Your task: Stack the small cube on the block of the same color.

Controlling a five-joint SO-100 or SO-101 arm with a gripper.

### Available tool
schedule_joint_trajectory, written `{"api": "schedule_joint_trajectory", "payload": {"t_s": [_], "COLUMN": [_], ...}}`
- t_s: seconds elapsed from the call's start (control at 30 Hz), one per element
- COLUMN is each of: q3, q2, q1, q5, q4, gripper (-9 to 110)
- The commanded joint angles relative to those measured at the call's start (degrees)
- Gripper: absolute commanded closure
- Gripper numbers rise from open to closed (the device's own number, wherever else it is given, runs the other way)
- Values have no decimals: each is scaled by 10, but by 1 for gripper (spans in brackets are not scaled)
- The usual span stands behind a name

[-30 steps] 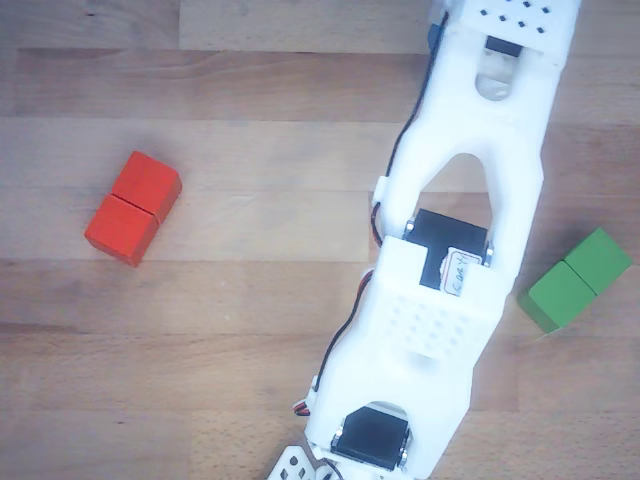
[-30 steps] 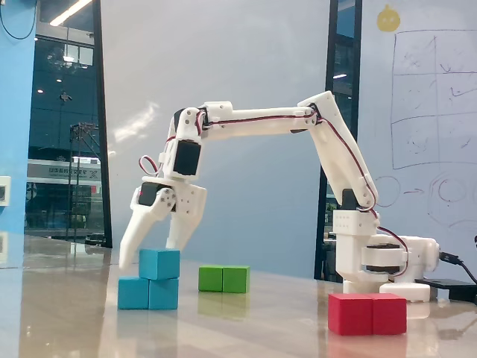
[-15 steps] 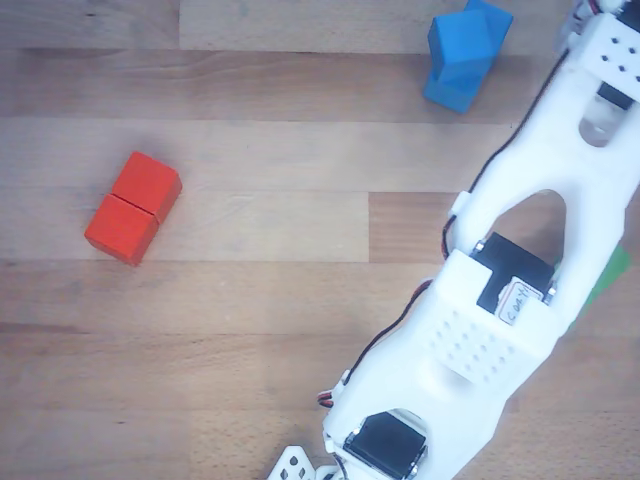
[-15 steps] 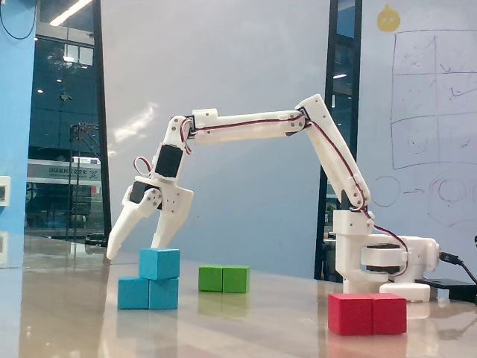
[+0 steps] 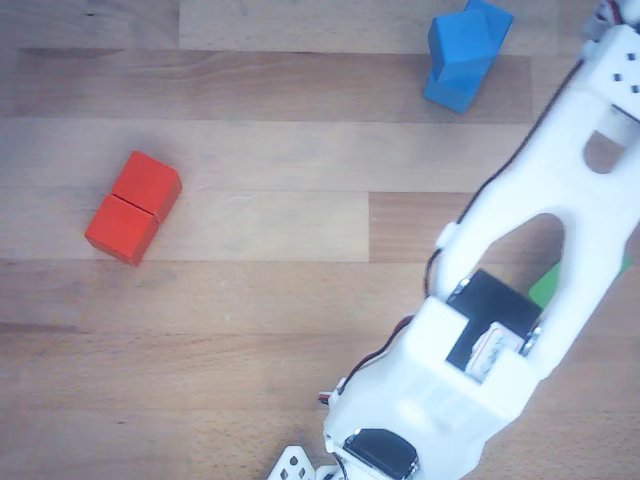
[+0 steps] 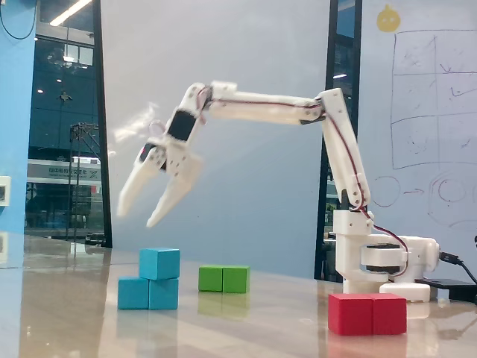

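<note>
The small light-blue cube (image 6: 159,263) sits on top of the light-blue oblong block (image 6: 147,293), over its right half in the fixed view. In the other view the cube (image 5: 470,35) lies turned at an angle on the block (image 5: 452,88) at the top right. My gripper (image 6: 141,215) hangs in the air above the blue stack with its jaws open and nothing between them. It is slightly blurred. In the other view my white arm (image 5: 520,260) crosses from the top right to the bottom edge, and the fingertips are cut off at the top right.
A red oblong block (image 5: 133,207) lies on the wooden table at the left; in the fixed view it (image 6: 367,313) is at the front right. A green oblong block (image 6: 223,279) lies behind the blue stack; in the other view only its corner (image 5: 546,284) shows beside the arm. The arm's base (image 6: 373,261) stands at the right.
</note>
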Motion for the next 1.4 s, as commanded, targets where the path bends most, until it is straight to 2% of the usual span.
{"api": "schedule_joint_trajectory", "payload": {"t_s": [0.0,0.07,0.27,0.77,1.1,1.37], "q3": [39,74,204,612,896,1007], "q2": [145,185,291,654,904,1050], "q1": [-61,-97,-174,-316,-336,-336], "q5": [105,140,203,217,212,215], "q4": [25,30,37,20,-105,-112], "gripper": [101,102,96,102,101,101]}}
